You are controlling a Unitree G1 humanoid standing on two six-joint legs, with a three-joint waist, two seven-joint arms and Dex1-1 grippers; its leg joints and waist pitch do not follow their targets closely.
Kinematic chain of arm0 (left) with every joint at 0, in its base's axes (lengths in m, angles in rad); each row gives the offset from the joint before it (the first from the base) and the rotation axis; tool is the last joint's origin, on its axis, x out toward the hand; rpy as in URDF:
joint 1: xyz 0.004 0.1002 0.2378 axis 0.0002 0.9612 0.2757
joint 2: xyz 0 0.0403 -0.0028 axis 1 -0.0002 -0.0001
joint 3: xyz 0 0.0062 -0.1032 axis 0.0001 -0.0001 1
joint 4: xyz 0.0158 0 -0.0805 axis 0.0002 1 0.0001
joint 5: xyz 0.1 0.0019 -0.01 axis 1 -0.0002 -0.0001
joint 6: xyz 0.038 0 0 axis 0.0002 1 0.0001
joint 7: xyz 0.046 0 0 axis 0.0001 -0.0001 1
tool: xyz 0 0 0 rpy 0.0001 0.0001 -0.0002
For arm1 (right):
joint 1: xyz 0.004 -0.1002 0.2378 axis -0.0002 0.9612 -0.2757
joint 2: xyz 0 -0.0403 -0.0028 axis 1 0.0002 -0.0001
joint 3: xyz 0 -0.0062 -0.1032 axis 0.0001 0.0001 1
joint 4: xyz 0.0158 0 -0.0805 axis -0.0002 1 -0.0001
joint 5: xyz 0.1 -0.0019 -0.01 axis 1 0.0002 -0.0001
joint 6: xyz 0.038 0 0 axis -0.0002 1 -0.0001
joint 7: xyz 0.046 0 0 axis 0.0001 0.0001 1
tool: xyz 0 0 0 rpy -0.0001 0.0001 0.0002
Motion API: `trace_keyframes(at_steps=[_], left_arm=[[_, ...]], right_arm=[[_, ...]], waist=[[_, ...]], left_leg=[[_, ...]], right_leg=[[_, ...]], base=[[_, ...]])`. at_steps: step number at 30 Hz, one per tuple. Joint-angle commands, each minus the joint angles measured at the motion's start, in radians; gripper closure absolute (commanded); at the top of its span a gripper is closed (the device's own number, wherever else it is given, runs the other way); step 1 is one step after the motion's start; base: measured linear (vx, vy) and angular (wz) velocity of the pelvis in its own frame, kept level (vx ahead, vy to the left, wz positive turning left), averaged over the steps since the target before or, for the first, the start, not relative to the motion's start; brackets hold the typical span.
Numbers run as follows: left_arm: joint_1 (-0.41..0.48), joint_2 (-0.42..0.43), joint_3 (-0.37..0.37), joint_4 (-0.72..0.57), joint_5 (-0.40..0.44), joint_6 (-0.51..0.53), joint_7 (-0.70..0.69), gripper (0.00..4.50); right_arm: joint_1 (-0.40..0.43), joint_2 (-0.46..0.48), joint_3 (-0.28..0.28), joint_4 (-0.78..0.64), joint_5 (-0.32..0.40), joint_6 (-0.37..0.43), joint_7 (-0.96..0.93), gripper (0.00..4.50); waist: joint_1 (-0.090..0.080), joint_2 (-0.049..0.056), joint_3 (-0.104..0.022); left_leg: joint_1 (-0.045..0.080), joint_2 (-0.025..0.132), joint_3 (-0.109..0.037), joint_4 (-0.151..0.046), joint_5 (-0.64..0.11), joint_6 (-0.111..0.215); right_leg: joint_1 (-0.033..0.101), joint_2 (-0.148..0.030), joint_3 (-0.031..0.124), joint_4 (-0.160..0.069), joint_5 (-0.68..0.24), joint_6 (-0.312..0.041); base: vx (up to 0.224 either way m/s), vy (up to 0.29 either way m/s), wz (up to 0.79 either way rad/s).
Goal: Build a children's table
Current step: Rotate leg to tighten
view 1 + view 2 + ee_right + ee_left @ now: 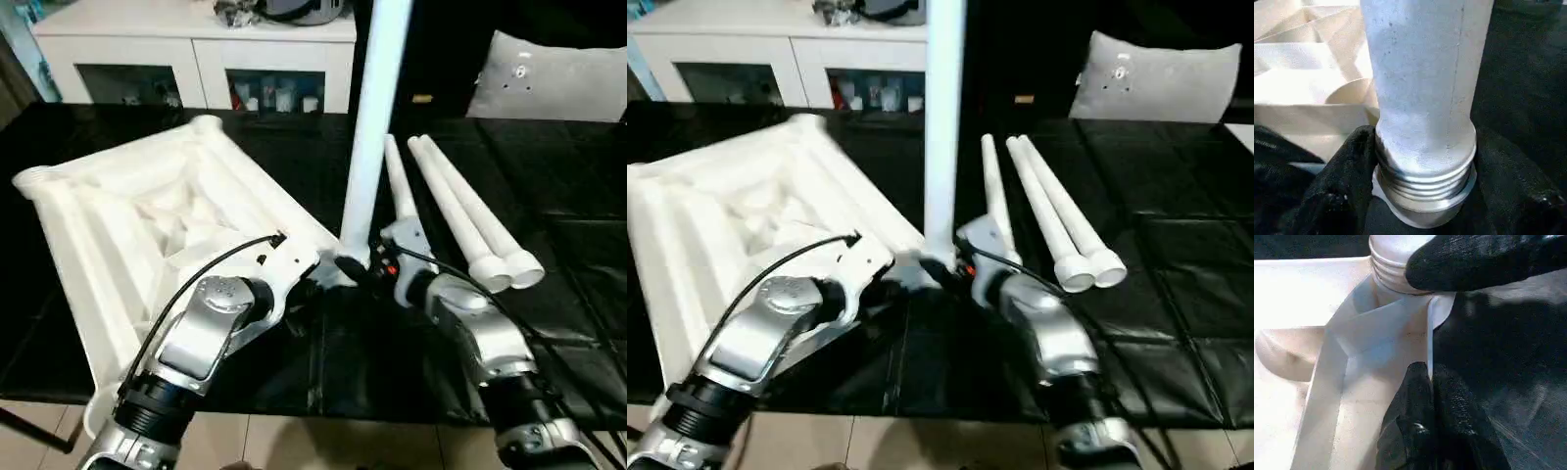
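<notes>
The white table top (127, 225) lies upside down on the black surface at the left, ribs up. One white leg (377, 117) stands upright at its near right corner socket. My right gripper (355, 269) is shut around this leg's threaded base (1425, 181), one black finger (1352, 171) on each side. My left gripper (309, 284) sits just left of that corner, its fingers (1415, 411) pressed together on the top's thin rim (1429, 342). Three more legs (470, 211) lie side by side to the right.
A grey-white cushion (554, 83) leans at the back right. A white cabinet (196, 49) with glass-fronted compartments stands behind the black surface. The surface's front edge runs just under my forearms, with light floor below.
</notes>
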Motion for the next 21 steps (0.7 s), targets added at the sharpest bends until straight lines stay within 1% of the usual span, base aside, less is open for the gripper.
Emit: trace_keyframes(at_steps=[1, 2, 3, 4, 5, 6, 8, 10, 11, 12, 13, 14, 15, 18, 21], left_arm=[[-0.006, -0.021, -0.021, -0.049, -0.017, -0.008, -0.002, 4.50], [-0.006, -0.014, -0.024, -0.053, -0.015, -0.007, -0.001, 4.50], [-0.006, -0.011, -0.024, -0.053, -0.015, -0.008, -0.002, 4.50], [-0.006, -0.009, -0.024, -0.053, -0.015, -0.009, -0.003, 4.50], [-0.007, 0.003, -0.025, -0.053, -0.018, -0.011, -0.006, 4.50], [-0.007, 0.005, -0.025, -0.053, -0.017, -0.012, -0.007, 4.50], [-0.009, 0.016, -0.028, -0.052, -0.017, -0.016, -0.020, 4.50], [-0.009, 0.034, -0.038, -0.049, -0.018, -0.030, -0.039, 4.50], [-0.008, 0.045, -0.043, -0.047, -0.020, -0.038, -0.051, 4.50], [-0.007, 0.055, -0.048, -0.045, -0.022, -0.049, -0.066, 4.50], [-0.006, 0.064, -0.052, -0.045, -0.025, -0.051, -0.078, 4.50], [-0.004, 0.089, -0.064, -0.039, -0.030, -0.072, -0.114, 4.50], [-0.003, 0.101, -0.069, -0.033, -0.033, -0.087, -0.131, 4.50], [-0.002, 0.128, -0.081, -0.023, -0.039, -0.111, -0.170, 4.50], [0.000, 0.172, -0.102, -0.015, -0.047, -0.154, -0.243, 4.50]], right_arm=[[0.006, 0.013, 0.032, 0.026, -0.013, 0.006, 0.009, 1.11], [0.009, 0.008, 0.026, 0.022, -0.017, 0.003, 0.001, 1.11], [0.009, 0.007, 0.024, 0.021, -0.017, 0.002, 0.001, 0.95], [0.010, 0.005, 0.023, 0.020, -0.017, 0.001, 0.001, 0.95], [0.014, -0.005, 0.017, 0.012, -0.013, -0.007, 0.008, 0.83], [0.015, -0.010, 0.014, 0.008, -0.013, -0.011, 0.010, 0.71], [0.024, -0.031, 0.010, -0.008, -0.005, -0.028, 0.039, 0.64], [0.034, -0.053, 0.007, -0.024, 0.004, -0.037, 0.070, 0.35], [0.041, -0.072, 0.009, -0.035, 0.009, -0.042, 0.098, 0.30], [0.047, -0.090, 0.012, -0.045, 0.012, -0.045, 0.123, 0.30], [0.051, -0.103, 0.014, -0.050, 0.014, -0.049, 0.144, 0.18], [0.060, -0.144, 0.020, -0.066, 0.027, -0.058, 0.209, 0.18], [0.064, -0.162, 0.021, -0.073, 0.036, -0.059, 0.239, 0.08], [0.071, -0.203, 0.025, -0.089, 0.055, -0.064, 0.314, 0.08], [0.075, -0.252, 0.030, -0.112, 0.082, -0.055, 0.407, 0.08]], waist=[[0.012, -0.010, -0.066], [0.012, -0.008, -0.066], [0.014, -0.008, -0.066], [0.016, -0.007, -0.067], [0.018, -0.005, -0.069], [0.018, -0.007, -0.066], [0.018, -0.007, -0.064], [0.020, -0.007, -0.062], [0.021, -0.008, -0.064], [0.024, -0.007, -0.063], [0.026, -0.008, -0.063], [0.030, -0.007, -0.064], [0.035, -0.008, -0.064], [0.040, -0.008, -0.064], [0.044, -0.008, -0.065]], left_leg=[[-0.003, 0.056, -0.022, -0.062, -0.068, 0.087], [-0.003, 0.057, -0.022, -0.062, -0.052, 0.097], [-0.003, 0.058, -0.022, -0.061, -0.050, 0.100], [-0.001, 0.059, -0.021, -0.061, -0.047, 0.106], [-0.001, 0.059, -0.021, -0.060, -0.051, 0.107], [-0.002, 0.059, -0.020, -0.061, -0.060, 0.104], [0.000, 0.060, -0.020, -0.063, -0.088, 0.096], [-0.001, 0.060, -0.020, -0.064, -0.106, 0.087], [0.001, 0.061, -0.021, -0.064, -0.108, 0.084], [0.002, 0.060, -0.021, -0.064, -0.119, 0.083], [0.002, 0.060, -0.020, -0.064, -0.120, 0.082], [0.003, 0.060, -0.020, -0.063, -0.123, 0.083], [0.002, 0.060, -0.020, -0.062, -0.120, 0.085], [0.003, 0.061, -0.020, -0.062, -0.119, 0.090], [0.004, 0.062, -0.021, -0.062, -0.115, 0.094]], right_leg=[[0.058, -0.090, 0.056, -0.073, -0.144, -0.200], [0.057, -0.088, 0.056, -0.068, -0.098, -0.214], [0.058, -0.089, 0.055, -0.068, -0.086, -0.219], [0.057, -0.089, 0.055, -0.065, -0.069, -0.228], [0.060, -0.090, 0.055, -0.065, -0.068, -0.232], [0.060, -0.090, 0.055, -0.067, -0.079, -0.231], [0.059, -0.091, 0.054, -0.072, -0.120, -0.225], [0.061, -0.092, 0.055, -0.076, -0.155, -0.211], [0.061, -0.091, 0.055, -0.075, -0.160, -0.208], [0.059, -0.091, 0.056, -0.076, -0.175, -0.202], [0.060, -0.091, 0.056, -0.077, -0.178, -0.199], [0.060, -0.091, 0.056, -0.077, -0.183, -0.197], [0.061, -0.091, 0.057, -0.077, -0.183, -0.191], [0.059, -0.090, 0.056, -0.076, -0.179, -0.194], [0.059, -0.090, 0.055, -0.075, -0.181, -0.195]], base=[[0.050, -0.007, 0.02], [0.000, 0.000, 0.00], [0.000, 0.000, 0.00], [0.000, 0.000, 0.00], [0.000, 0.000, 0.00], [0.000, 0.000, 0.00], [0.000, 0.000, 0.00], [0.000, 0.000, 0.00], [0.000, 0.000, 0.00], [0.000, 0.000, 0.00], [0.000, 0.000, 0.00], [0.000, 0.000, 0.00], [0.000, 0.000, 0.00], [0.000, 0.000, 0.00], [0.000, 0.000, 0.00]])
